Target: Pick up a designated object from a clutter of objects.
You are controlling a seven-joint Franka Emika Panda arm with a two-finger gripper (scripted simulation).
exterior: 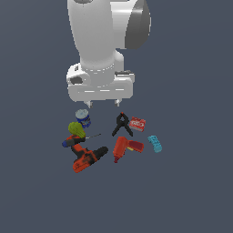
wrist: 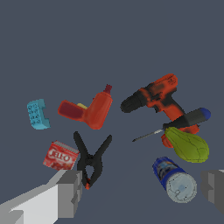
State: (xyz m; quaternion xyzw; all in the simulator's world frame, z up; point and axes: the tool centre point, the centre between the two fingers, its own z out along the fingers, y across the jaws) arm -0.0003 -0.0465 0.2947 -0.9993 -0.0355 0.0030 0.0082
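Yellow-green, the pear-like object (wrist: 187,145) leans on a drill (wrist: 157,101) at the clutter's nine o'clock in the exterior view; the gripper (wrist: 142,188) hovers spread wide, empty.

The pear (exterior: 76,129) (wrist: 187,145) is hemmed in. The blue can (exterior: 83,118) (wrist: 175,179) lies just beside it on one side, and the screwdriver (exterior: 80,139) (wrist: 181,121) and the red-and-black drill (exterior: 89,157) (wrist: 155,98) press against its other side. Between the can and the black clamp (exterior: 122,124) (wrist: 91,159) runs an open strip of bare floor. The gripper (exterior: 103,103) hangs above that strip, fingers (wrist: 70,193) spread wide. The red drill (exterior: 126,147), red box (exterior: 137,123) and teal block (exterior: 155,143) sit well apart from the pear.
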